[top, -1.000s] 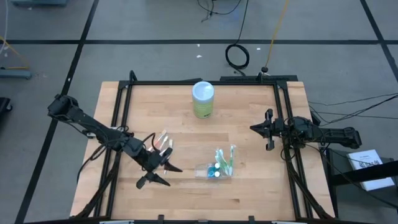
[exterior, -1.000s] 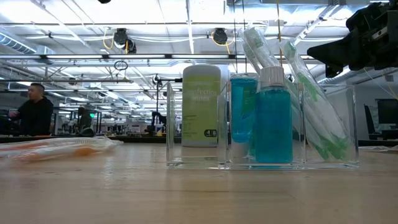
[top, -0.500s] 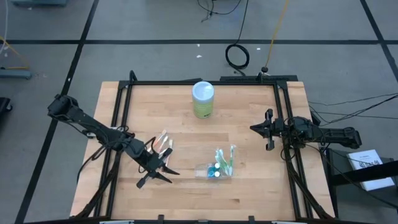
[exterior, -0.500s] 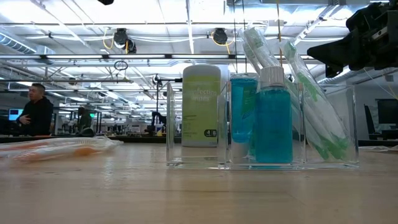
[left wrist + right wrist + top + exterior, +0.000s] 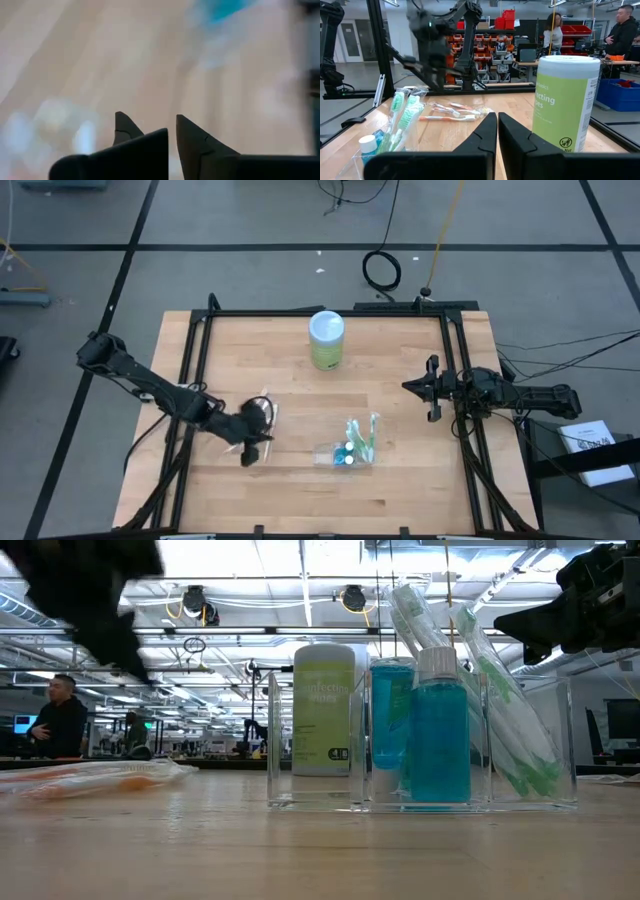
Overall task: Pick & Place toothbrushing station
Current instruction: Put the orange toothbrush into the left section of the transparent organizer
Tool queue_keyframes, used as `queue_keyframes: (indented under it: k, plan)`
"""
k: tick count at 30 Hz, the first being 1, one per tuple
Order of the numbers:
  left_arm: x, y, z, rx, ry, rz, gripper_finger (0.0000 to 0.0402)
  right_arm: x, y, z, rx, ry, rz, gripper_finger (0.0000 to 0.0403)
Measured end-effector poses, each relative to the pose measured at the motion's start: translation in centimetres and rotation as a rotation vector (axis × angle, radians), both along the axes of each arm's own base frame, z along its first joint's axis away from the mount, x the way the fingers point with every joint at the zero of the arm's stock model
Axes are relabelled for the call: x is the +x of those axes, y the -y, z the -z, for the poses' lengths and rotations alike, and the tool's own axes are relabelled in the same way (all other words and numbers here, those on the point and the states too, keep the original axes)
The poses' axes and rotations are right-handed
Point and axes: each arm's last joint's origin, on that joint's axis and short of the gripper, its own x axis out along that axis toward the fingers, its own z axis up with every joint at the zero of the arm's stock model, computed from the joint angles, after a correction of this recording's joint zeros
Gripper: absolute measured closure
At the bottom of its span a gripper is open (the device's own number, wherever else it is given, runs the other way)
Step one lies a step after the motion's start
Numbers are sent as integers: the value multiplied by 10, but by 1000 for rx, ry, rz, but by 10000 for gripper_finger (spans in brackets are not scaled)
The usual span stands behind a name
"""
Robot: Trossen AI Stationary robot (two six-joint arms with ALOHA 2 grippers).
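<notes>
A clear organizer (image 5: 349,452) stands near the table's middle front, holding green toothbrushes (image 5: 500,710) and a blue mouthwash bottle (image 5: 438,730). Left of it, wrapped toothbrushes (image 5: 264,410) lie flat on the wood, also seen as wrapped toothbrushes (image 5: 451,113) in the right wrist view. My left gripper (image 5: 249,454) hovers just on the near side of them, shut with nothing between its fingers (image 5: 125,131). My right gripper (image 5: 407,386) waits shut at the right side of the table. A green and white wipes canister (image 5: 326,340) stands at the far middle.
The black frame rails (image 5: 196,360) run along the table's left and right sides. Bare wood lies between the canister and the organizer. People stand in the room beyond the table (image 5: 55,720).
My left gripper has shut its fingers on nothing and swung round quickly, its fingertips still pointing toward the right. It now shows blurred at the low view's upper left. The wrapped toothbrushes and the organizer have stayed put.
</notes>
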Motion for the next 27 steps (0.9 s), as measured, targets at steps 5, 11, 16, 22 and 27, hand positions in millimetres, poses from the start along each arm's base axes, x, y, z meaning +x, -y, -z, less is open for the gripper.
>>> queue_keyframes:
  k: [5,11,16,22,27]
  plan:
    - [-28,-18,19,-27,-296,-463,398,0,0,0,0,0,0,395]
    - [-41,-23,37,-69,-475,-744,400,0,0,0,0,0,0,396]
    - [-29,-14,59,-122,-516,-723,398,0,0,0,0,0,0,394]
    - [-1,-5,71,-231,-395,-662,397,0,0,0,0,0,0,396]
    - [27,-6,65,-320,-180,-557,396,0,0,0,0,0,0,395]
